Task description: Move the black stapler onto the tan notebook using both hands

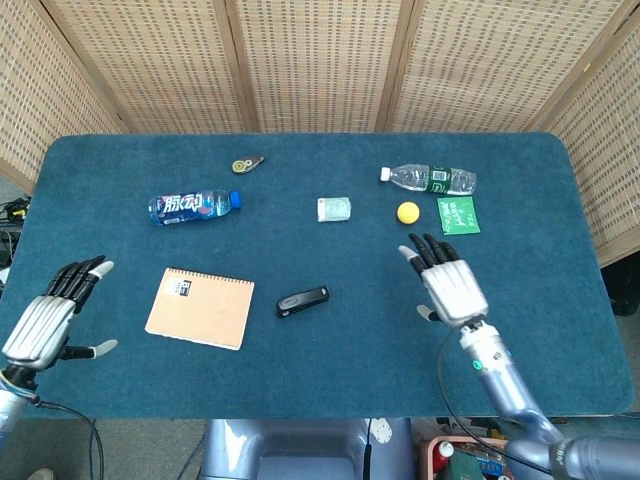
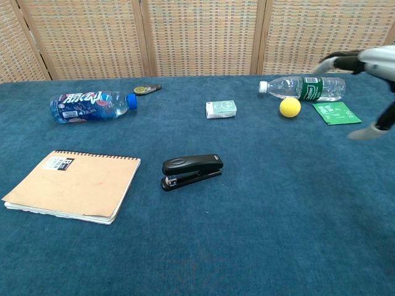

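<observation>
The black stapler (image 1: 303, 299) (image 2: 191, 170) lies alone on the blue table, just right of the tan notebook (image 1: 200, 307) (image 2: 71, 185), a small gap between them. My right hand (image 1: 448, 280) (image 2: 365, 68) hovers well to the right of the stapler, fingers spread, holding nothing. At the table's left edge my left hand (image 1: 52, 318) is open with fingers apart, left of the notebook; the chest view does not show it.
A blue-labelled bottle (image 1: 193, 206) lies behind the notebook. A small white box (image 1: 334, 209), a clear bottle (image 1: 430, 179), a yellow ball (image 1: 407, 212) and a green packet (image 1: 458, 215) sit toward the back right. A small dark tool (image 1: 245, 163) lies at the back.
</observation>
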